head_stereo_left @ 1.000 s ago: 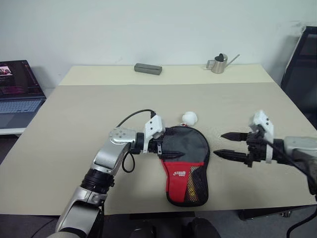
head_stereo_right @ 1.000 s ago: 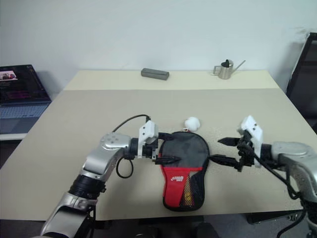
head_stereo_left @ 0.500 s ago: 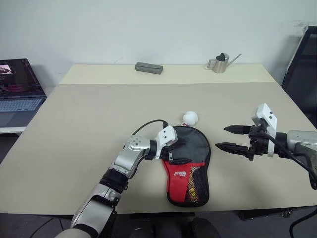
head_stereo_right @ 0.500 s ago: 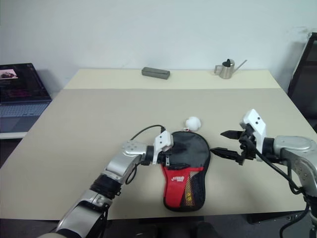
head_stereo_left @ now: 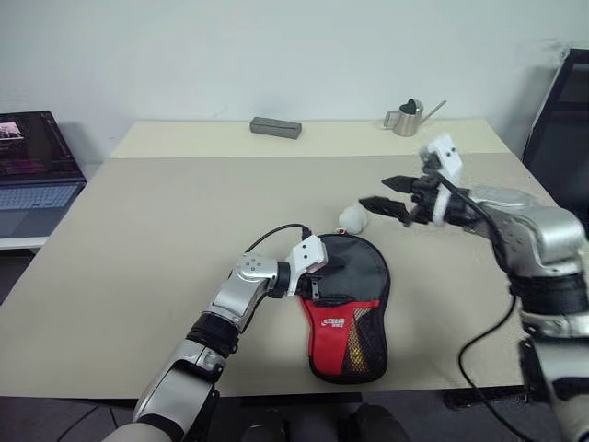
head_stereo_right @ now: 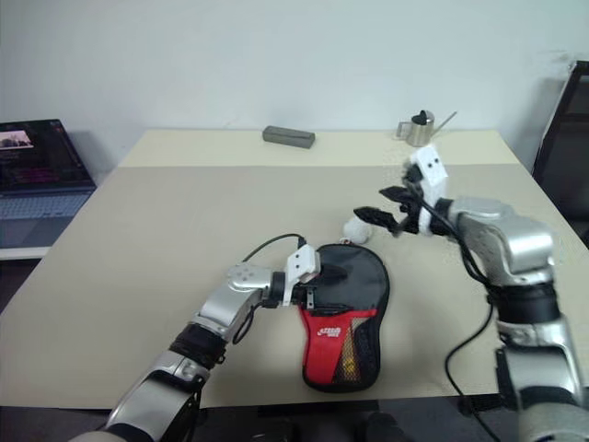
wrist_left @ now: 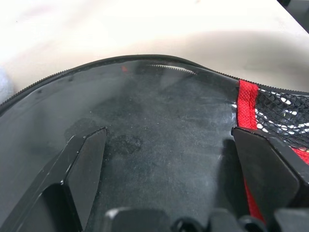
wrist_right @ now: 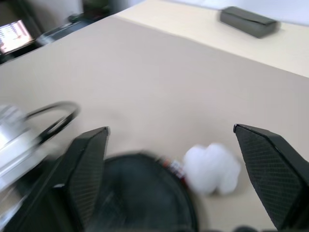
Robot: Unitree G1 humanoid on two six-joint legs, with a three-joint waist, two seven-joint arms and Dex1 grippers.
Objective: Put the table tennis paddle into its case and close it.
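Black case (head_stereo_left: 348,304) with red logo panel and black mesh; white fluffy pompom (head_stereo_left: 352,219). Beige tabletop (head_stereo_left: 138,239). Grey box (head_stereo_left: 275,127) and silver watering can (head_stereo_left: 405,118) at the far edge.

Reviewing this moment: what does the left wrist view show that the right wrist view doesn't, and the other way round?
The left wrist view alone gives the case's red strip and mesh up close, by the right-hand finger of the open left gripper. The right wrist view alone gives the whole white pompom, the grey box at the far edge and the open right gripper. Both share the case's round black end.
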